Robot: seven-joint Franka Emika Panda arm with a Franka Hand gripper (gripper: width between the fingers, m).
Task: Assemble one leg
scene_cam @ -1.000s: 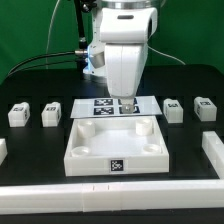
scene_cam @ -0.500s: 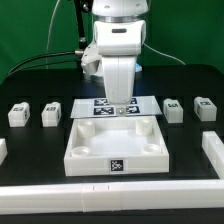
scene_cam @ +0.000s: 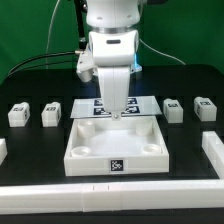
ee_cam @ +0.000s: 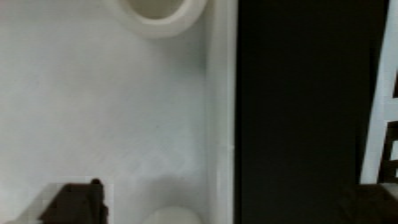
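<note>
**Four loose, none fitted: the job has hardly begun**

All four legs lie flat on the black table (scene_cam: 30, 75), apart from the furniture. Two sit at the exterior view's left (scene_cam: 18, 114) (scene_cam: 51, 113) and two at its right (scene_cam: 172, 108) (scene_cam: 204, 108). None of them touches the large square panel (scene_cam: 115, 148) in the middle. The panel's round corner sockets (scene_cam: 82, 150) look bare, so no leg appears to be seated (the far sockets are partly hidden by the arm).

The gripper (scene_cam: 117, 114) hangs low over the panel's far edge, just in front of the marker board (scene_cam: 88, 106). In the wrist view its two fingertips (ee_cam: 75, 203) stand wide apart at either side of the frame. Between them are only the white panel surface, one socket and a strip of table. The jaws are therefore spread and hold nothing.

As a judgement, everything that matters is left to do. The arm must travel to one of the legs, close on it, carry it to a socket, stand it upright and fasten it in place. The present pose over the panel puts the gripper well apart from every leg. Which leg or which socket will be chosen cannot be told from these pictures.
</note>
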